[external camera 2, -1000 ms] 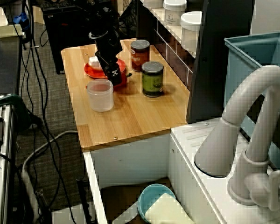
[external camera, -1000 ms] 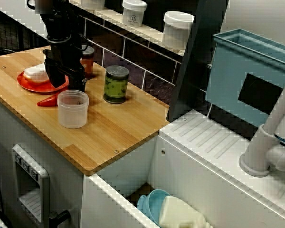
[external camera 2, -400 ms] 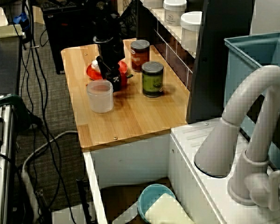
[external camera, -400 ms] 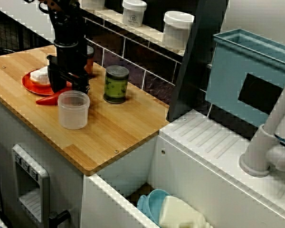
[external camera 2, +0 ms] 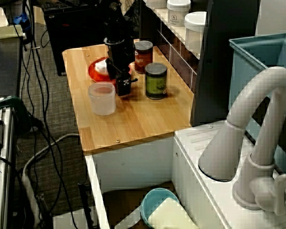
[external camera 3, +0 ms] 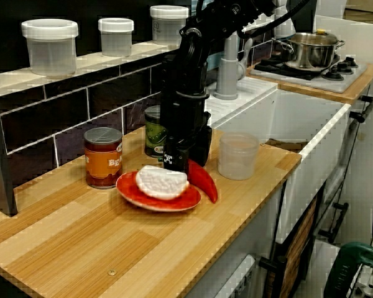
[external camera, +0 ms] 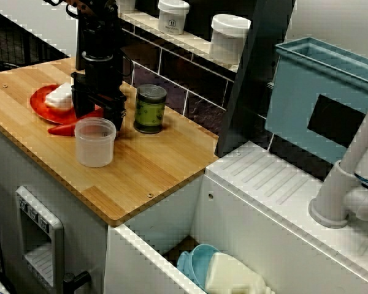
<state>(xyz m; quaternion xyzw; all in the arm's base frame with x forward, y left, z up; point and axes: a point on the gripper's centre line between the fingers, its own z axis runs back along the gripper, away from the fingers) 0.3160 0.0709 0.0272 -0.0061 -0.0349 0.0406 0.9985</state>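
My black gripper (external camera 3: 188, 158) points straight down at the wooden counter (external camera 3: 81, 242), open. Its fingers straddle the upper end of a red pepper (external camera 3: 202, 180) that lies against the rim of a red plate (external camera 3: 129, 189). A white lump of food (external camera 3: 161, 182) sits on that plate. In the view over the sink corner, the gripper (external camera: 99, 116) stands just behind a clear plastic cup (external camera: 95, 142) and left of a green can (external camera: 150, 108). An orange-labelled jar (external camera 3: 103, 157) stands behind the plate by the tiled wall. I cannot tell whether the fingertips touch the pepper.
White lidded canisters (external camera: 229, 37) line the shelf above the tiles. A blue bin (external camera: 325, 92) and a white faucet (external camera 2: 257, 119) stand beyond the counter's end. The sink below holds a blue bowl (external camera: 199, 260). A steel pot (external camera 3: 308, 49) sits on the stove.
The gripper has shifted from above the plate toward the green can, and the arm now stands more upright. Its fingers stay apart. The cup and can have not moved.
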